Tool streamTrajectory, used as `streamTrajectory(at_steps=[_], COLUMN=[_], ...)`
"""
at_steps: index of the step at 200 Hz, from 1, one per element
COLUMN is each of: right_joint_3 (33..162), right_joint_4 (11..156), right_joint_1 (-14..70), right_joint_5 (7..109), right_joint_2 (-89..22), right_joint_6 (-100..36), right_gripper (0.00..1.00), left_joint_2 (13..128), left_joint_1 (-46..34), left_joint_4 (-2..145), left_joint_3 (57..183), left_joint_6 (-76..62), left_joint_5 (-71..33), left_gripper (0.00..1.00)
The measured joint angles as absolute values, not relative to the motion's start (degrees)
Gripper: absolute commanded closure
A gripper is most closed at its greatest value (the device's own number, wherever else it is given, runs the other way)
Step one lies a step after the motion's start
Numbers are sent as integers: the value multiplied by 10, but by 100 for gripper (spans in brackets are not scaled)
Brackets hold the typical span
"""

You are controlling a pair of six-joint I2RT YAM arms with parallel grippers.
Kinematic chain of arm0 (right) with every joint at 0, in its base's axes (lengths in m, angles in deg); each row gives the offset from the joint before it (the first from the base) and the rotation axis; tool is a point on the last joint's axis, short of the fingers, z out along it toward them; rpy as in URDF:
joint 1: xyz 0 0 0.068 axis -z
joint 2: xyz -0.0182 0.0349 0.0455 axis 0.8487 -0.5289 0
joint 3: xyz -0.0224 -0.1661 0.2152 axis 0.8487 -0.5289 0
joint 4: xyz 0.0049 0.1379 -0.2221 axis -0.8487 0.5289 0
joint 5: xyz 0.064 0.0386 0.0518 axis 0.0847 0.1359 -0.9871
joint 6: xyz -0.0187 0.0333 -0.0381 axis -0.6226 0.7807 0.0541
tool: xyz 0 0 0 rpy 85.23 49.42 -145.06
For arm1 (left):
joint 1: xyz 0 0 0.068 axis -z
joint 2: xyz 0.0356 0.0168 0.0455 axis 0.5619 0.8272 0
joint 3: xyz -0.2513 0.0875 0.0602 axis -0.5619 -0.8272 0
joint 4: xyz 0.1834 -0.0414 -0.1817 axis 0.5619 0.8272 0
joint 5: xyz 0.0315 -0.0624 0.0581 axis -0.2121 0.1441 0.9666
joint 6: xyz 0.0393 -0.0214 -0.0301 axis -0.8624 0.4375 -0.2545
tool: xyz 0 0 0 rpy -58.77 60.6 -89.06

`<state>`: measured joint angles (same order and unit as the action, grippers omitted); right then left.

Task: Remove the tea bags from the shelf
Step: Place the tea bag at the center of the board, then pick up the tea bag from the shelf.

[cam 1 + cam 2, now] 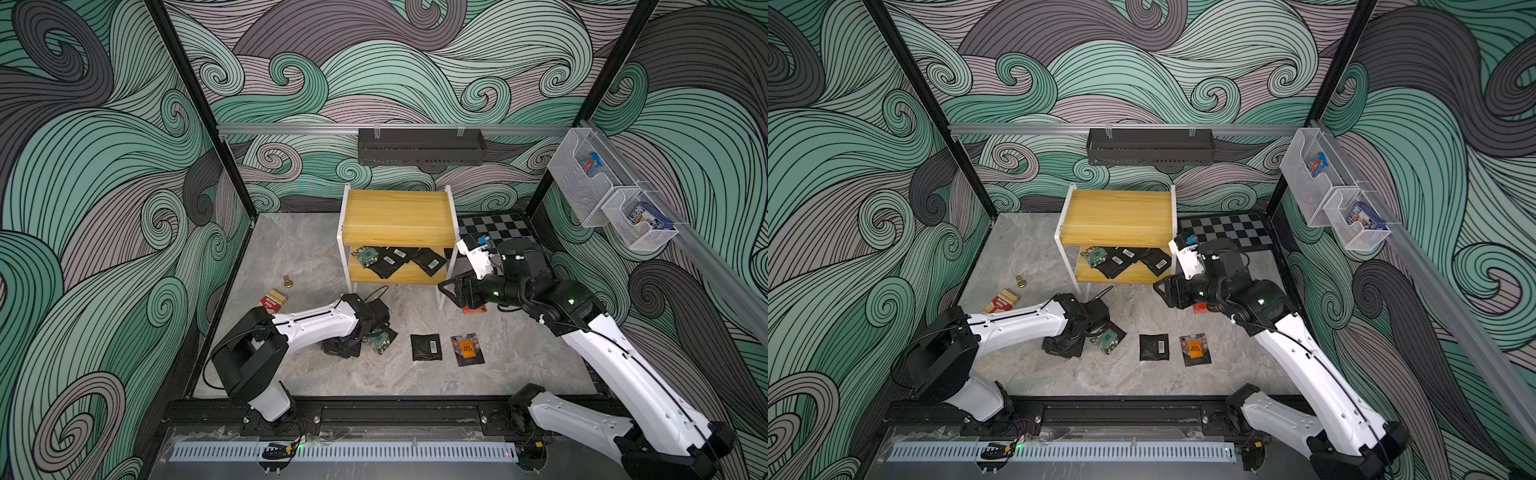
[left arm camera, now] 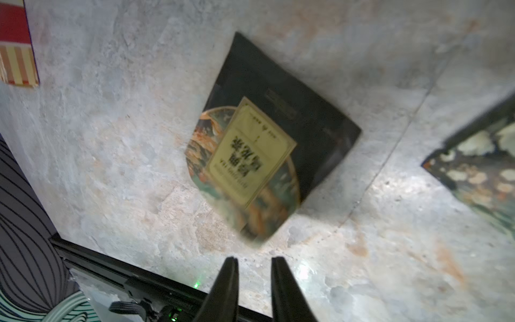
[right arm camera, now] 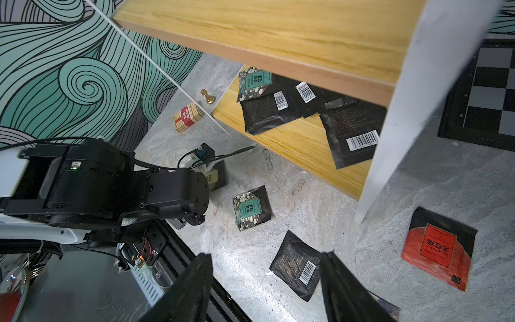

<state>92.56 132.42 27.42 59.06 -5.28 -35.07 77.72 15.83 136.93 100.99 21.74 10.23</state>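
The shelf (image 1: 399, 216) (image 1: 1117, 216) (image 3: 278, 36) stands at the back middle. Several tea bags (image 1: 390, 259) (image 1: 1121, 259) (image 3: 267, 111) lie overlapped on its lower board. My left gripper (image 2: 255, 259) (image 1: 340, 347) points down at the floor, slightly open with nothing between its fingers. A blurred yellow-front tea bag (image 2: 250, 156) sits just beyond its tips. On the floor lie teal (image 1: 380, 340) (image 3: 250, 207), black barcoded (image 1: 426, 347) (image 3: 296, 264), orange (image 1: 467, 349) and red (image 3: 439, 248) bags. My right gripper (image 3: 267, 254) (image 1: 449, 291) hangs open and empty by the shelf's right front leg.
A red-and-cream striped box (image 1: 272, 301) (image 2: 16, 41) and a brass chess pawn (image 1: 287, 282) lie left of the shelf. A chessboard (image 1: 494, 226) (image 3: 485, 92) lies behind the right arm. A black rack (image 1: 419, 145) hangs on the back wall, and wire baskets (image 1: 602, 195) on the right wall.
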Motion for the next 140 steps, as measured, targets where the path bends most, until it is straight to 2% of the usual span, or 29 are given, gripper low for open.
streamTrajectory(at_steps=[71, 140], right_joint_3=[926, 932], right_joint_4=[1324, 1324], right_joint_1=[277, 285], right_joint_5=[588, 570], right_joint_2=[-56, -56], right_joint_6=[-351, -351], right_gripper=[35, 34], left_joint_2=[763, 626], left_joint_1=[158, 158], left_joint_4=[1371, 1399], left_joint_3=[1010, 1052], left_joint_6=[215, 198], left_joint_5=[102, 91], left_gripper=[68, 60])
